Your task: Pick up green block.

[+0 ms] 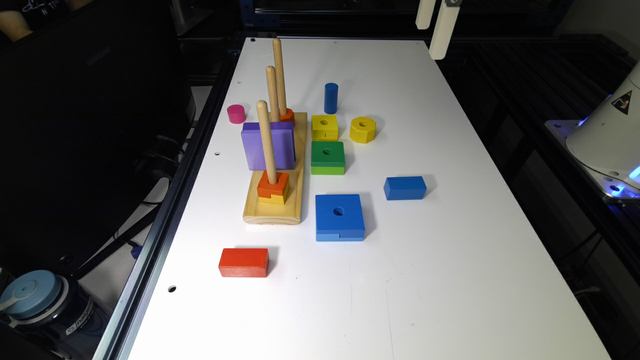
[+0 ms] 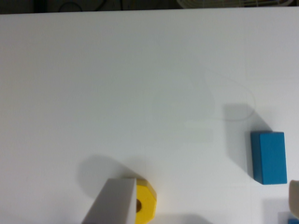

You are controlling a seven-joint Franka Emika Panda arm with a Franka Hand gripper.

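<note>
Mid-table beside the peg base, green block (image 1: pixel 327 157) sits untouched between yellow and blue squares; gripper (image 1: pixel 436 25) high over far edge, fingers apart, nothing held

Robot pose. The end effector (image 1: pixel 434 22) hangs at the top edge of the exterior view, high above the far end of the worktop (image 1: pixel 450 280), its two white fingers (image 1: pixel 444 31) pointing downward with a clear gap between them. In the wrist view, one pale finger (image 2: pixel 112 203) juts into frame. The arm's white base (image 1: pixel 607 135) stands at the exterior view's right.
</note>
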